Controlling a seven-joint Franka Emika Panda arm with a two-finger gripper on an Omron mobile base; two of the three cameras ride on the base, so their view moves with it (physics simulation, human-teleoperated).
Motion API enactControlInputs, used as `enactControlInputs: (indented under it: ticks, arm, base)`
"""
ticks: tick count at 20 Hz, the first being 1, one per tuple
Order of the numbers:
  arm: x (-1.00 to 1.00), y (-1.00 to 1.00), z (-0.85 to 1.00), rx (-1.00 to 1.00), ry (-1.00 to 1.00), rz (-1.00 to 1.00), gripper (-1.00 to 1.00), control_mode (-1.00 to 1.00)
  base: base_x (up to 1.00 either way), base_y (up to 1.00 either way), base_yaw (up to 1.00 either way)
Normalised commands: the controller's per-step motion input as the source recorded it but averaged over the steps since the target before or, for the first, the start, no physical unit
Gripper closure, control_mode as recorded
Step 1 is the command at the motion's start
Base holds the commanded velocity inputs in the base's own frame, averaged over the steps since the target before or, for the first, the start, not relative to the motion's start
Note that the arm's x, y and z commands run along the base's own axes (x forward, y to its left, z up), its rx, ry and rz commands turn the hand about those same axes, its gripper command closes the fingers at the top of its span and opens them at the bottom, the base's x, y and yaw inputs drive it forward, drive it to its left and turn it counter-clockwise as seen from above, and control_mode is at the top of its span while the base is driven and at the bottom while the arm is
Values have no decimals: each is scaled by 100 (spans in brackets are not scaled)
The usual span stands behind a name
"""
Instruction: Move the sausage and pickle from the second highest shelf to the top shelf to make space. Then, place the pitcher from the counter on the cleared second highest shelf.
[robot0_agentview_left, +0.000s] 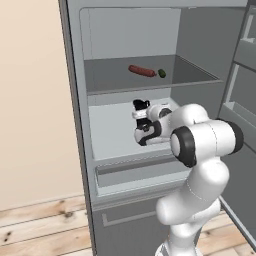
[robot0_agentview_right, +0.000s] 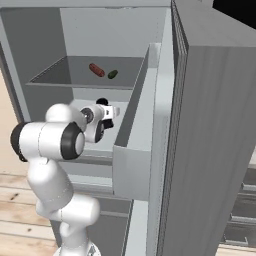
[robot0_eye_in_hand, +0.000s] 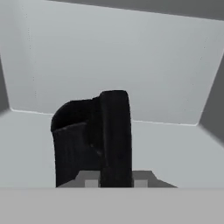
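Pitcher (robot0_eye_in_hand: 92, 140) stands on the second highest shelf (robot0_agentview_left: 110, 132), directly at the end effector (robot0_agentview_left: 140, 116); I cannot tell if its jaws grip the handle or are apart. The jug looks stiff, light and smooth, best held by the handle. Sausage (robot0_agentview_left: 142, 70) and pickle (robot0_agentview_left: 162, 73) lie on the top shelf (robot0_agentview_left: 110, 80). Shelf edge above leaves little height for pulling out.

- A rendered home kitchen is indicated by a tall grey fridge (robot0_agentview_left: 150, 30) standing with its door (robot0_agentview_right: 210, 150) swung open.
- Food is kept inside: a sausage (robot0_agentview_left: 142, 70) and a pickle (robot0_agentview_left: 162, 73) lie on the darker top shelf (robot0_agentview_left: 115, 80) (side by side).
- A wood-plank floor (robot0_agentview_left: 40, 225) and a plain beige wall (robot0_agentview_left: 30, 100) are seen beside it.
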Motion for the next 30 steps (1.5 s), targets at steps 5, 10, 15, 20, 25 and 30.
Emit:
enactControlInputs:
  ticks: [5,10,15,20,25,30]
  arm:
    - [3,0,-44,0,0,0,-100,-100]
    - [-6,-2,-38,0,-1,0,-100,-100]
    - [-25,-6,-31,0,-3,0,-100,-100]
    - [-39,-2,-29,0,-4,0,-100,-100]
    - [-62,0,-7,0,-3,1,-100,-100]
    - [-74,0,33,0,0,4,-100,-100]
  base:
    - [0,0,0]
    - [0,0,0]
    - [0,0,0]
    - [0,0,0]
    - [0,0,0]
    - [0,0,0]
